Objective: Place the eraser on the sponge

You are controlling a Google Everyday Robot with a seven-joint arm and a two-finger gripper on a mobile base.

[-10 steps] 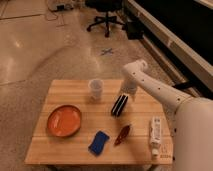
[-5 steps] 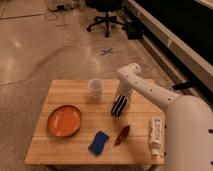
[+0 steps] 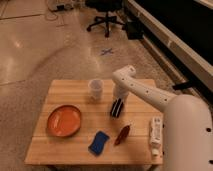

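The eraser [image 3: 117,109], a small black block with pale stripes, lies on the wooden table [image 3: 70,90] right of centre. My gripper [image 3: 119,100] hangs straight down over it, its tip at the eraser's top end. The white arm reaches in from the right. The sponge [image 3: 99,142], a small bright-blue pad, lies near the table's front edge, down and to the left of the eraser. It is apart from the gripper.
An orange plate [image 3: 64,120] sits at the left. A clear cup [image 3: 95,89] stands just left of the gripper. A dark-red pod [image 3: 122,135] lies beside the sponge. A white tube [image 3: 156,134] is at the right edge. An office chair [image 3: 106,15] stands behind.
The arm has moved slightly left and lowered, bringing the gripper down over the eraser. The eraser has turned and shifted slightly left; the sponge has stayed put.
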